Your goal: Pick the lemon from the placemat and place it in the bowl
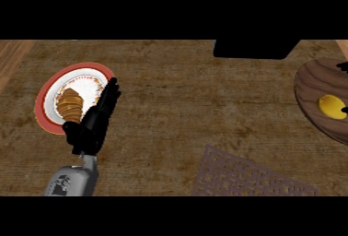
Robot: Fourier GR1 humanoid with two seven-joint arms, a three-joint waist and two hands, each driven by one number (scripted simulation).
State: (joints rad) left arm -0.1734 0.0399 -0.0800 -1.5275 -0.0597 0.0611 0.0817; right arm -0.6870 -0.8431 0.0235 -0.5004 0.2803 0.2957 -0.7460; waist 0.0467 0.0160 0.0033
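Table, shown by a brown wood-grained top [176, 106], a plate [51, 94] with a croissant [70, 103], a wooden bowl [319, 87], a woven placemat [245, 177]

the lemon [332, 106], a yellow oval with a darker rim, lies inside the bowl [314, 87], a wide dark brown vessel with wood-grain banding that is cut off by the view's right edge. the placemat [248, 177], a dark openwork mat with a lattice pattern, lies flat at the lower right, set at an angle and well apart from the bowl, with nothing on its visible part.
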